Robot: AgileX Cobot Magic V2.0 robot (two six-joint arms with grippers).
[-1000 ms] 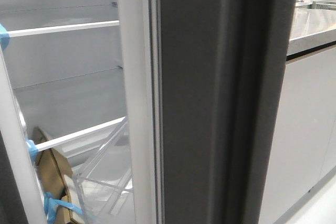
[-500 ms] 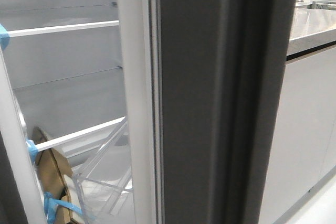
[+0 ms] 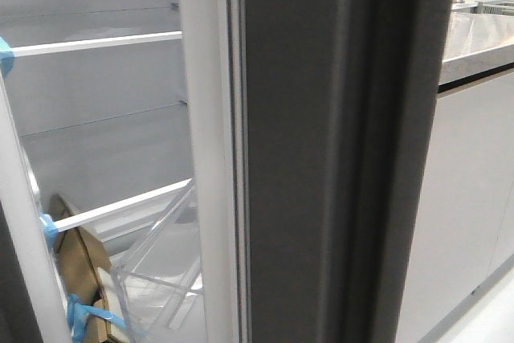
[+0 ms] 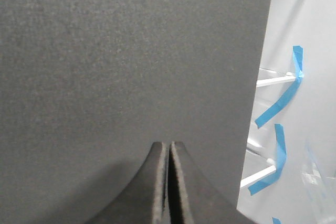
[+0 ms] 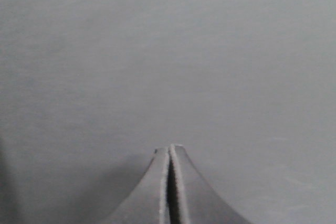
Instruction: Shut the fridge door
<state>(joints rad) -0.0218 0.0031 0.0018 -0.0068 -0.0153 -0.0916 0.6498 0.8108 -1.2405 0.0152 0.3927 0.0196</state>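
Observation:
The fridge door (image 3: 321, 158) stands open, edge-on in the middle of the front view: matte dark grey, with a vertical groove and a white inner rim (image 3: 205, 158). Neither gripper shows in the front view. My left gripper (image 4: 168, 145) is shut and empty, its tips close against a matte dark-grey panel (image 4: 126, 56) beside the open compartment; it looks like the fridge's other half. My right gripper (image 5: 169, 148) is shut and empty, close to a flat grey surface (image 5: 168, 51) that fills its view. I cannot tell whether either touches.
Inside the fridge are white shelves (image 3: 96, 40), a clear plastic bin (image 3: 157, 271) and a brown cardboard piece (image 3: 80, 263) held with blue tape (image 4: 278, 103). A pale-grey cabinet (image 3: 466, 198) with a countertop (image 3: 478, 38) stands right of the door.

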